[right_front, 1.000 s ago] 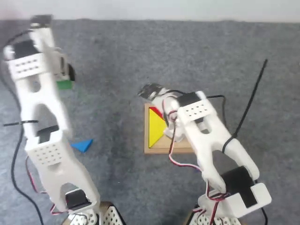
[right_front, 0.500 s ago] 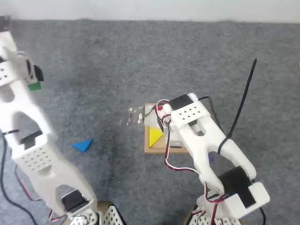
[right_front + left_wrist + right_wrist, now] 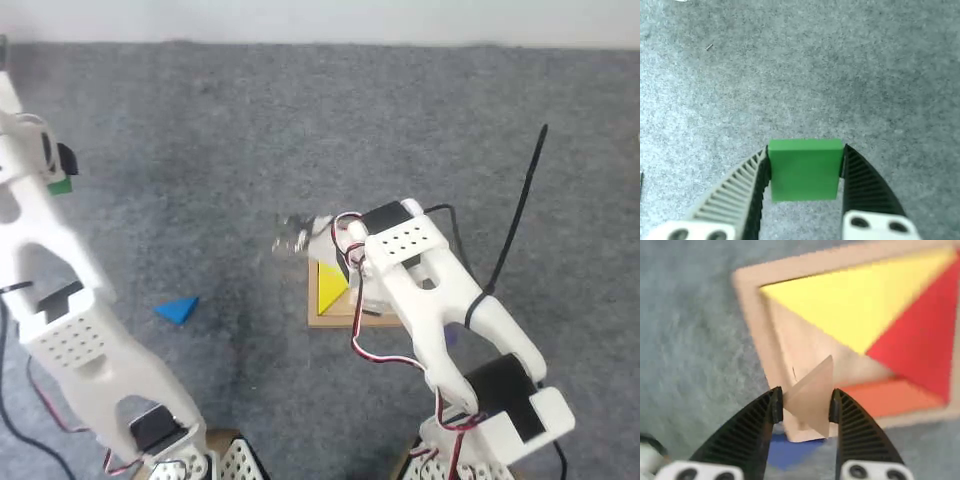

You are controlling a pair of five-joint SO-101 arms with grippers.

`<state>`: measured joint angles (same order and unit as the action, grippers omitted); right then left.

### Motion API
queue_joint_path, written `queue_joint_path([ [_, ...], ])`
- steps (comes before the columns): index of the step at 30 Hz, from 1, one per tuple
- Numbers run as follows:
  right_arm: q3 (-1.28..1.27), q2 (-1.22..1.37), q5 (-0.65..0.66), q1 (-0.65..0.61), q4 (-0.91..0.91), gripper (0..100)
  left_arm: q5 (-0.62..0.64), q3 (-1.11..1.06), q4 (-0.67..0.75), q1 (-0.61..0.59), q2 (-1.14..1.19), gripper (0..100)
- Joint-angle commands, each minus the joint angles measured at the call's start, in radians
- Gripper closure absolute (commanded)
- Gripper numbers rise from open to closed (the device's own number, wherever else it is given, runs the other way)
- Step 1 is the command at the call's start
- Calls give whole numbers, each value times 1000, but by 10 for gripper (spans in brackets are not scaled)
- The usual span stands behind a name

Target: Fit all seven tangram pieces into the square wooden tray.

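Observation:
The square wooden tray [image 3: 322, 318] lies mid-table, partly under the right arm, and its rim [image 3: 747, 315] appears in the right wrist view. In it lie a yellow triangle [image 3: 855, 300], a red triangle [image 3: 920, 340] and an orange piece [image 3: 890, 397]. My right gripper [image 3: 805, 392] is shut on a pale triangle piece [image 3: 812, 400] above the tray's corner; from above it [image 3: 295, 238] hangs at the tray's near right corner. My left gripper [image 3: 805, 150] is shut on a green square [image 3: 804, 170] over bare carpet, at the far left [image 3: 58, 180] in the high view.
A blue triangle [image 3: 178, 310] lies on the grey carpet between the arms, left of the tray. A bit of a blue piece [image 3: 782, 452] shows just outside the tray's edge. A black cable [image 3: 525, 200] rises to the right of the tray.
The left arm has swung left, carrying the green square. The right gripper has barely shifted.

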<state>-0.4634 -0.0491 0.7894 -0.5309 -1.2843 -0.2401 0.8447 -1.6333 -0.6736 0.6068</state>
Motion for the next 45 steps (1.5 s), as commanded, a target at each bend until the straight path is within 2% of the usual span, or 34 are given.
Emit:
queue_joint_path([
  [1, 37, -7, -365, 8, -2, 877, -3, 38, 17, 0, -11, 857],
  [5, 38, -7, -637, 7, 1, 876, -3, 38, 17, 0, -15, 856],
  [10, 38, -7, -1039, 7, 90, 872, -3, 39, 17, 0, -15, 856],
  [14, 40, -7, -1192, 7, 154, 876, -3, 39, 17, -3, -15, 856],
  [18, 40, 16, -1243, 19, 193, 878, -3, 39, 17, 0, -15, 856],
  [22, 109, 128, -1300, 76, 180, 973, -2, 39, 29, 0, -15, 856],
  [24, 161, 174, -1309, 81, 143, 980, -2, 39, 29, 0, -15, 855],
  [29, 218, 206, -1312, 51, 105, 896, -2, 39, 31, -2, -17, 855],
  [36, 216, 245, -1306, 82, 97, 764, -2, 39, 31, 0, -17, 855],
  [42, 219, 245, -1304, 76, 94, 617, -2, 39, 31, -3, -17, 855],
  [45, 221, 242, -1304, 74, 94, 593, -5, 39, 26, 2, -17, 855],
])
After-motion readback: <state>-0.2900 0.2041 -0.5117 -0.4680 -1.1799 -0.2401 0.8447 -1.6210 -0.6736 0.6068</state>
